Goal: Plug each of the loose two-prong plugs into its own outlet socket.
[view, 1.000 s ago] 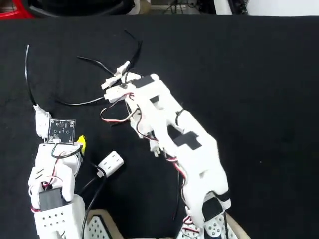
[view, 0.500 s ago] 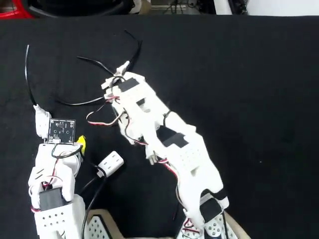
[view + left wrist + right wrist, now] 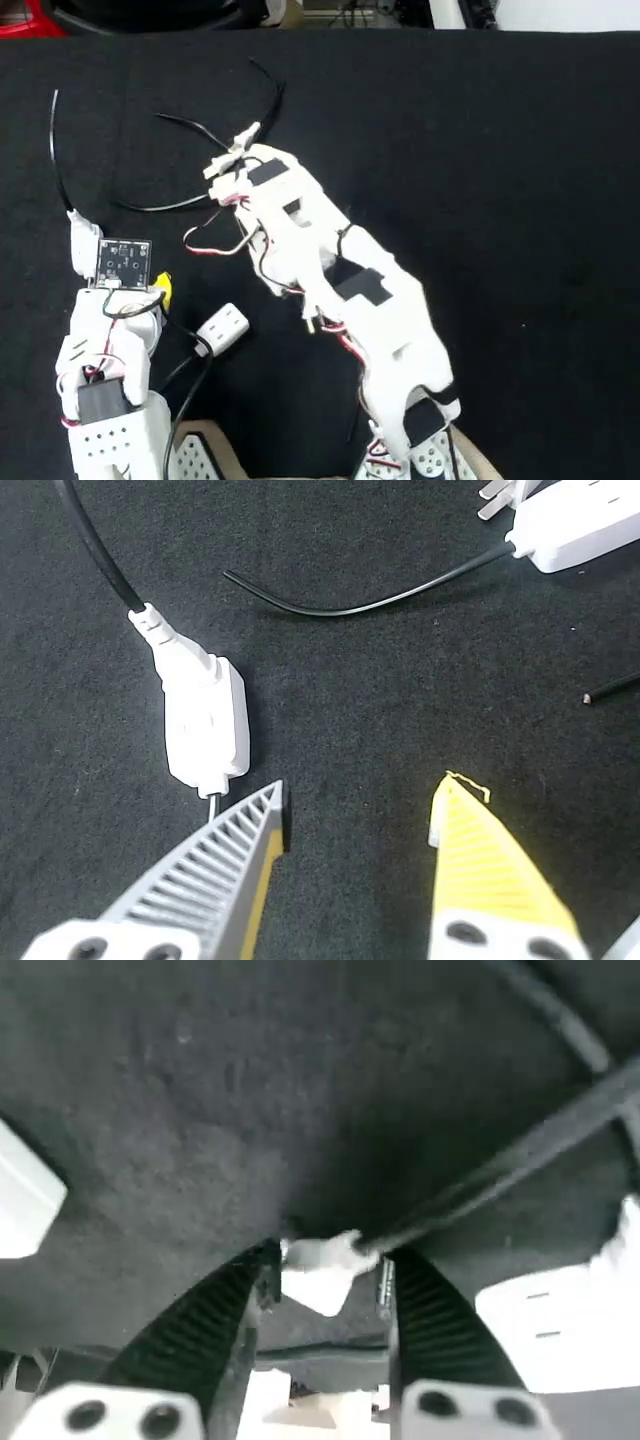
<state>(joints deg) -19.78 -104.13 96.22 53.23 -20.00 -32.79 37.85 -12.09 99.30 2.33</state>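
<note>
The left end effector hangs low over the black cloth-covered surface with its grey-and-yellow finger and its yellow finger spread wide, grasping nothing. Just beyond the grey fingertip lies a white oblong plug body on a thick black cable, flat on the surface and apart from both fingers. In the high view this plug body sits just ahead of the left arm.

The right end effector is folded back beneath its own arm, to the right of the white outlet socket. Its two dark ribbed fingers are partly open around a small white two-prong plug, whose black cable runs away from the fingers. A white socket block with two short dark marks on its face lies just beside it.

A white rectangular outlet socket on a black cord rests between the two arms, near the left one, with nothing plugged into it.
</note>
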